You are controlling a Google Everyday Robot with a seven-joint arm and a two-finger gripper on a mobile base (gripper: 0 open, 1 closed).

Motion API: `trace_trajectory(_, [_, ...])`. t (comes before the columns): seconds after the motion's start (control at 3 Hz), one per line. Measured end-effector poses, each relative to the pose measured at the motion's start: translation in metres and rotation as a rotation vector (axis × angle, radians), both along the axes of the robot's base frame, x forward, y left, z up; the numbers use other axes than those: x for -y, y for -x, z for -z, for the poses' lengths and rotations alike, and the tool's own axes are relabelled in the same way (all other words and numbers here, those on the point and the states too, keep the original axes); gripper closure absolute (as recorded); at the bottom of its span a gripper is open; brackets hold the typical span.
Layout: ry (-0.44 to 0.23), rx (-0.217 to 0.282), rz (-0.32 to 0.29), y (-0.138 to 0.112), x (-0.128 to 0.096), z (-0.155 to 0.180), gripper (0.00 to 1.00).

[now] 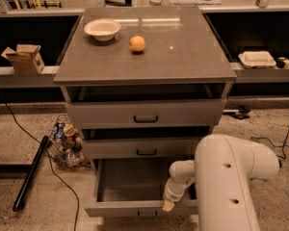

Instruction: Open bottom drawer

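Observation:
The grey cabinet (144,57) has three stacked drawers. The bottom drawer (135,208) is pulled out toward me, and its inside shows as bare and dark. Its small black loop handle (147,214) sits at the lower edge of the view. My gripper (168,205) hangs from the white arm (226,177) at the drawer's front rim, right of the handle. The middle drawer (145,148) and the top drawer (145,114) stand closed or nearly so.
A white bowl (102,29) and an orange (137,43) rest on the cabinet top. A wire basket of items (65,141) and a black pole (31,172) lie on the floor at left. A cardboard box (25,57) and a white tray (256,58) sit on side ledges.

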State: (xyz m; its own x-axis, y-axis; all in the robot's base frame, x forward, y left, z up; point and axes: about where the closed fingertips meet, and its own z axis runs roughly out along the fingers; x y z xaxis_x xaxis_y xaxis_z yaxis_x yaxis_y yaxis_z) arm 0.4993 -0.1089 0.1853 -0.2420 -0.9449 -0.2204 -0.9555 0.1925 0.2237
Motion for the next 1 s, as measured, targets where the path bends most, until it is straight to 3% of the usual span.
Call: trace_trajectory(1.0, [0.000, 0.000, 0.000, 0.0001, 0.0000, 0.0001, 0.12])
